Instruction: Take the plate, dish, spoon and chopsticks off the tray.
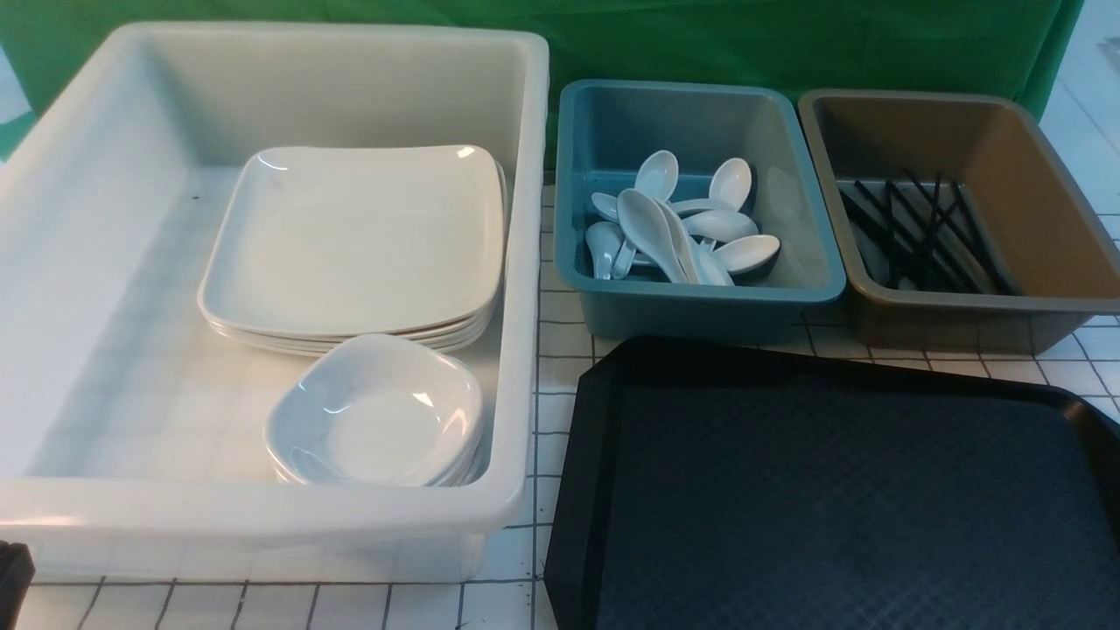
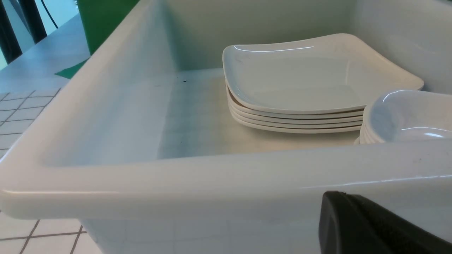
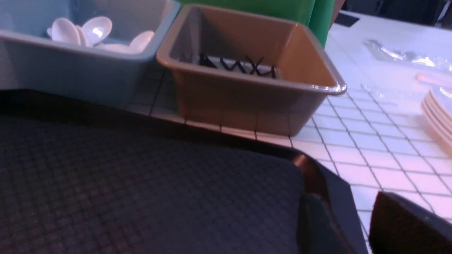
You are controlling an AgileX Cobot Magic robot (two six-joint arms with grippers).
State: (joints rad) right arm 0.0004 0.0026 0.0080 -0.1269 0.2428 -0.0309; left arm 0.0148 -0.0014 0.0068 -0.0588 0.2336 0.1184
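Observation:
The black tray (image 1: 840,490) lies bare at the front right, with nothing on its textured surface (image 3: 141,187). Several white square plates (image 1: 359,236) are stacked in the white bin, the plate on top (image 2: 303,77) empty. In front of them stands a stack of small white dishes (image 1: 376,411). White spoons (image 1: 682,219) lie heaped in the teal bin, and black chopsticks (image 1: 919,227) lie crossed in the brown bin. My left gripper (image 2: 339,197) is shut and empty, low outside the white bin's near wall. My right gripper (image 3: 346,197) is open, its fingers above the tray.
The white bin (image 1: 516,262) fills the left, the teal bin (image 1: 700,293) and the brown bin (image 1: 962,302) stand behind the tray. A gridded white cloth (image 1: 560,367) covers the table. Another stack of plates (image 3: 438,116) sits off to the right.

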